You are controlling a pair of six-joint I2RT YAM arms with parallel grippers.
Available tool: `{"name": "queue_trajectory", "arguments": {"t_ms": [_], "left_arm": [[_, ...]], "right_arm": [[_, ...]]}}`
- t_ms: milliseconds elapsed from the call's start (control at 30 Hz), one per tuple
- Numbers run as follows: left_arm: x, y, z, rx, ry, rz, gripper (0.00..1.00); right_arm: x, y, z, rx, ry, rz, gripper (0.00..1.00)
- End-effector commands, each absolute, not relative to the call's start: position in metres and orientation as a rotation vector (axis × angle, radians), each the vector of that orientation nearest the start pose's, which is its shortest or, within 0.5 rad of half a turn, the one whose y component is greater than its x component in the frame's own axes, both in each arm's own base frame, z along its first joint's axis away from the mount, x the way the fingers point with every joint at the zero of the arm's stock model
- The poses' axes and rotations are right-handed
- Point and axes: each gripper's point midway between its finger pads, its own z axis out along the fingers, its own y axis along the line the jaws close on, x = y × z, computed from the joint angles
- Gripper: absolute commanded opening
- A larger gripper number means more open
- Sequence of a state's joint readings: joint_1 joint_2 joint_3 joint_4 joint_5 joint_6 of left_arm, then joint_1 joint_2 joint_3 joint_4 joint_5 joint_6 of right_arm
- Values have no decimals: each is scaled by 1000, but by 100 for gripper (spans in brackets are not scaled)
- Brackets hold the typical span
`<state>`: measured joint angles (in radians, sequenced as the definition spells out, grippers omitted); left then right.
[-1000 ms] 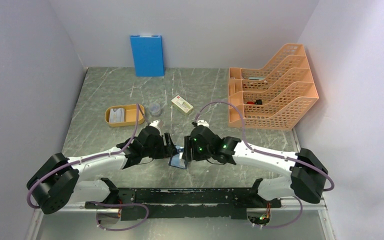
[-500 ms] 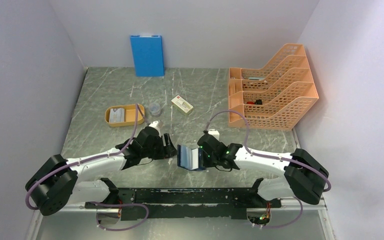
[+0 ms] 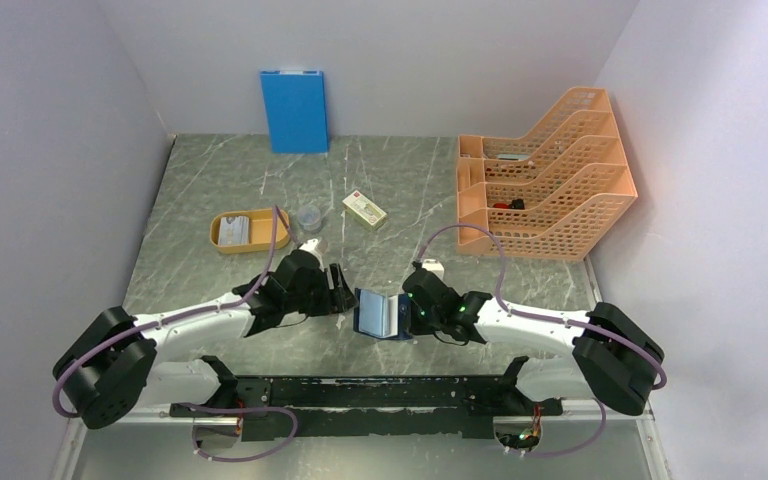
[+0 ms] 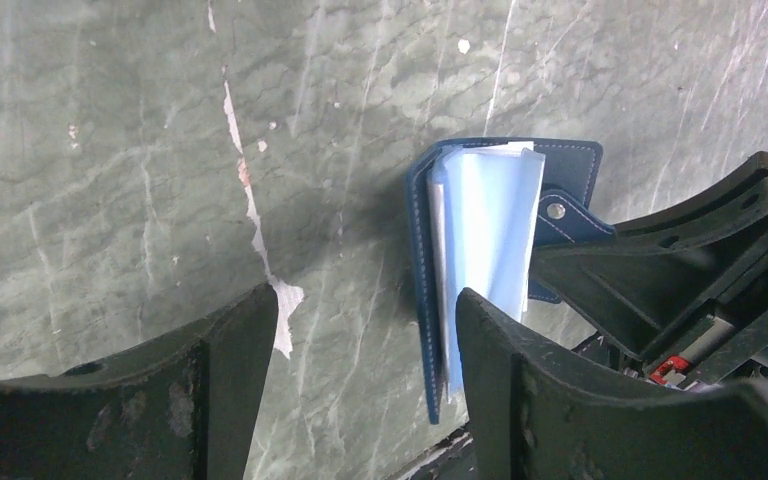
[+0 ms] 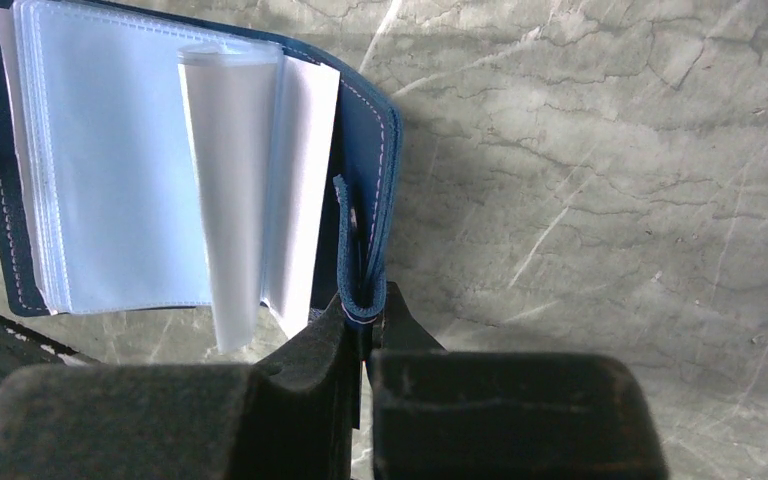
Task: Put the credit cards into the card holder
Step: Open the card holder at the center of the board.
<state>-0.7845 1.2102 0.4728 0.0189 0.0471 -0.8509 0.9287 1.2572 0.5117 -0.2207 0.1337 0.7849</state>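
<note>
Just right of the card holder point(image 3: 376, 314), the right gripper point(image 5: 368, 318) is pinched tight on the snap tab at the edge of the navy cover (the clear sleeves inside stand fanned up), with the holder lying open on the table point(image 3: 260, 190). Just left of the holder, the left gripper point(image 4: 360, 330) hangs with its jaws wide apart and nothing between them. Well beyond the holder, to its far left, the credit cards point(image 3: 234, 231) lie in an orange tray point(image 3: 216, 240).

Grey-green marbled tabletop point(image 3: 390, 170) w/ plain white walls point(image 3: 410, 40) on 3 sides.
</note>
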Motion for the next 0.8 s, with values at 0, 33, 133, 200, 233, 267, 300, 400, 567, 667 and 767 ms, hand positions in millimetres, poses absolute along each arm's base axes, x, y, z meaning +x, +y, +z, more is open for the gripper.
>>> {"name": "queue_trajectory", "arguments": {"t_ms": [0, 33, 133, 200, 233, 267, 300, 400, 567, 667, 767], "left_arm": [[203, -265, 65, -8, 2436, -894, 70], [203, -266, 64, -6, 2439, -896, 70], [203, -271, 60, 9, 2447, -909, 68], [203, -275, 59, 24, 2454, -924, 65], [203, -276, 59, 29, 2455, -931, 64], [203, -277, 58, 33, 2458, -936, 61], [202, -278, 57, 37, 2460, -940, 58], [199, -281, 57, 53, 2452, -978, 47], [194, -291, 62, 87, 2421, -1076, 24], [192, -297, 68, 112, 2398, -1134, 12], [190, -300, 70, 121, 2388, -1166, 5]], "right_arm": [[162, 214, 8, -138, 2609, 432, 0], [162, 214, 7, -139, 2609, 435, 0], [162, 213, 4, -135, 2613, 441, 0], [162, 212, 2, -132, 2617, 444, 0], [162, 212, 1, -129, 2620, 444, 0], [162, 212, 0, -129, 2621, 445, 0], [162, 211, 0, -126, 2622, 445, 0], [163, 210, -2, -126, 2625, 447, 0], [163, 207, -5, -115, 2629, 448, 0], [163, 207, -6, -113, 2634, 459, 0], [163, 207, -9, -112, 2641, 466, 0]]}}
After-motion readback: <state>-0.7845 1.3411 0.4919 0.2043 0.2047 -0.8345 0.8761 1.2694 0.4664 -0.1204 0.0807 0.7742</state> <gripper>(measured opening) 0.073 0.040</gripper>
